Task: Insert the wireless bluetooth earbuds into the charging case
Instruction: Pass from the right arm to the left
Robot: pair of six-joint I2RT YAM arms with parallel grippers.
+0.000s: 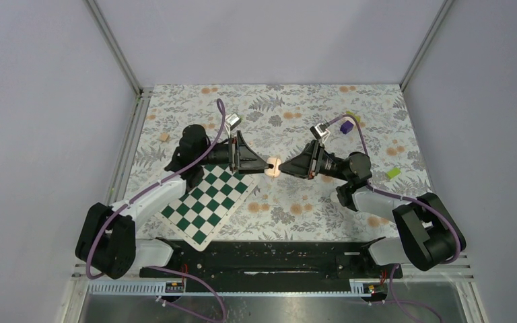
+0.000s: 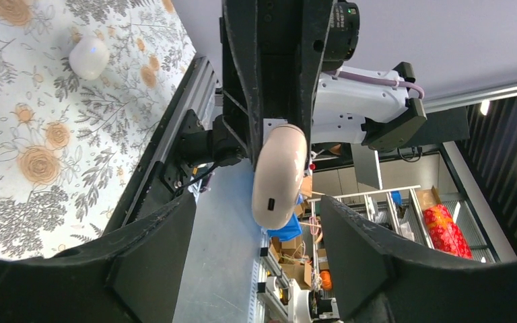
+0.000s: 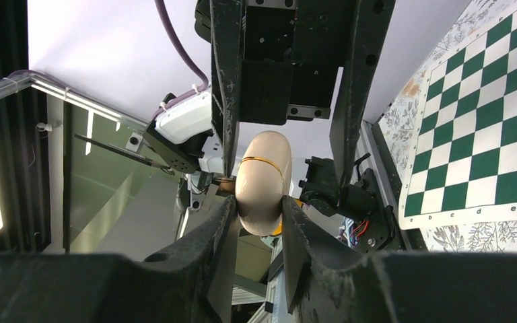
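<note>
While aloft, case (image 3: 262, 176) in right end effector (image 3: 257, 205)

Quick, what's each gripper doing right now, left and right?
Left gripper: open, its fingers either side of the charging case.
Right gripper: shut on the charging case.

The charging case (image 3: 262, 178) is a small white, rounded, pill-shaped shell. Its lid is down and a thin tan-orange line runs around the seam. A small dark port shows on one end. It hangs in the air just off the chessboard's (image 1: 209, 200) far right corner, with one end clamped in the right pincer (image 3: 258, 207).
</note>
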